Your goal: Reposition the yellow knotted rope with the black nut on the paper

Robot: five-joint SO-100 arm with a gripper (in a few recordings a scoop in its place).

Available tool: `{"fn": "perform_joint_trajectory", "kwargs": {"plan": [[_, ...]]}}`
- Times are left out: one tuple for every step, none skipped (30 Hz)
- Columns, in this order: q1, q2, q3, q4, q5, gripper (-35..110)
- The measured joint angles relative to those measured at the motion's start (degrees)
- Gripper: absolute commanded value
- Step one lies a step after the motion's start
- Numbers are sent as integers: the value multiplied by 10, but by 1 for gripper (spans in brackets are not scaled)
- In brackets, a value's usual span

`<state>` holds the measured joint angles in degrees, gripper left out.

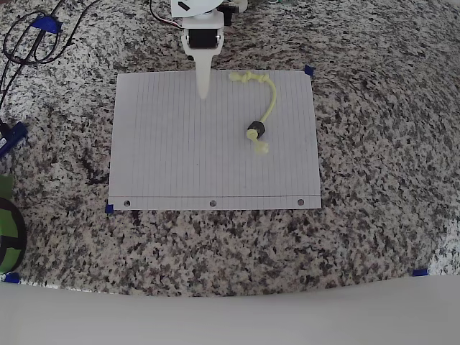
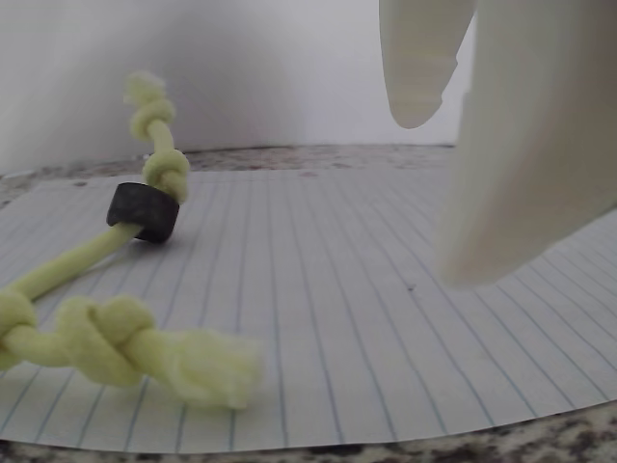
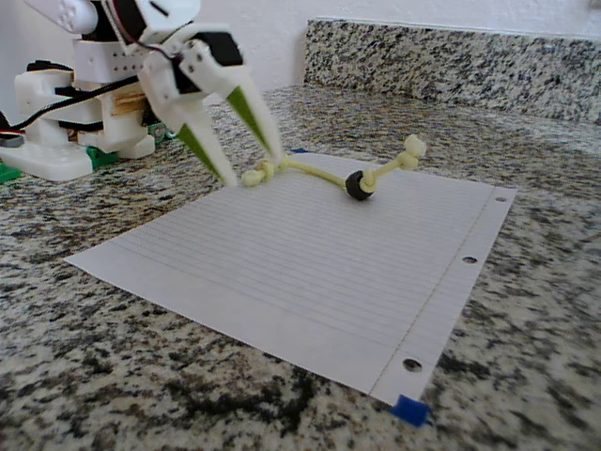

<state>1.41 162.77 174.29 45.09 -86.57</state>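
Note:
The yellow knotted rope [image 1: 271, 97] lies curved on the right part of the paper [image 1: 172, 158]. One knot rests near the top edge and the other lower down, just past the black nut [image 1: 256, 131]. My gripper [image 1: 204, 90] points down at the paper's top edge, left of the upper knot, open and holding nothing. In the fixed view the gripper [image 3: 252, 171] has its fingertips spread beside the near knot of the rope [image 3: 319, 174], with the nut [image 3: 357, 184] further right. The wrist view has the rope [image 2: 125, 338] and nut [image 2: 143, 210] at the left and the fingers [image 2: 521, 145] at the right.
The paper lies on a speckled granite counter [image 1: 374, 144], with blue tape bits [image 1: 309, 70] at its corners. Black cables [image 1: 29, 43] sit at the top left and a green and black object [image 1: 7, 230] at the left edge. The arm's white base [image 3: 66, 141] stands behind the sheet, and a granite backsplash [image 3: 451, 56] rises behind.

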Motion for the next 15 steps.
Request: {"fn": "perform_joint_trajectory", "kwargs": {"plan": [[-5, 9, 9, 4, 1, 63], [-2, 12, 14, 7, 1, 63], [0, 21, 16, 11, 0, 63], [-8, 31, 18, 17, 1, 63], [-8, 36, 20, 20, 1, 63], [-4, 43, 20, 24, 1, 63], [-7, 49, 20, 25, 0, 63], [-11, 53, 21, 29, 1, 63], [-7, 56, 22, 31, 1, 63], [-5, 63, 25, 35, 1, 63], [-9, 66, 25, 38, 1, 63], [-11, 74, 27, 42, 1, 63], [-11, 83, 30, 48, 1, 63], [-11, 91, 33, 54, 1, 63], [-11, 100, 36, 61, 1, 63]]}}
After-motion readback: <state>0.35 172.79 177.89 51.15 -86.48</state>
